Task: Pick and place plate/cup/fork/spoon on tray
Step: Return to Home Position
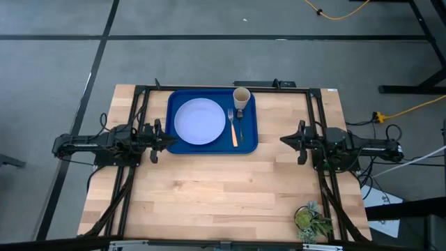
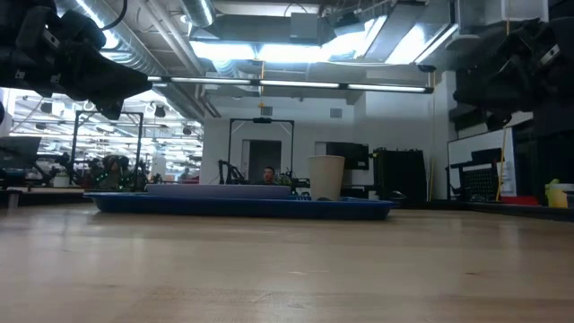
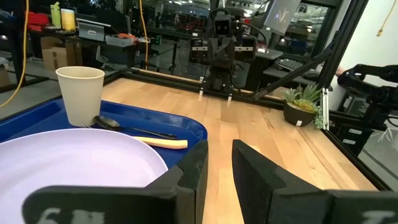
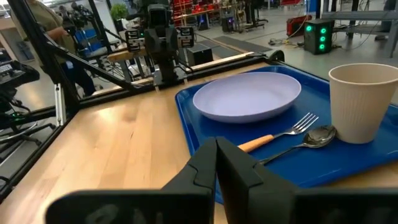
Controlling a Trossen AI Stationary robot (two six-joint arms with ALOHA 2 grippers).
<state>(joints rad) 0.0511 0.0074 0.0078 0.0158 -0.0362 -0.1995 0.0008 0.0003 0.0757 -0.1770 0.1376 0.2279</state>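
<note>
The blue tray (image 1: 212,145) lies at the table's far middle. On it rest the lavender-white plate (image 1: 199,121), the tan cup (image 1: 241,96) upright at the far right corner, the wooden-handled fork (image 1: 232,127) and the dark spoon (image 1: 240,124) side by side right of the plate. My left gripper (image 1: 171,139) hovers at the tray's near left corner, its fingers (image 3: 193,168) a narrow gap apart and empty. My right gripper (image 1: 284,139) hovers right of the tray, shut and empty (image 4: 216,162). The low view shows both arms raised above the table.
A small potted plant (image 1: 311,222) stands at the table's near right corner. Black frame rails (image 1: 317,125) run along the table's left and right sides and far edge. Bare wood (image 1: 223,195) stretches across the near half.
</note>
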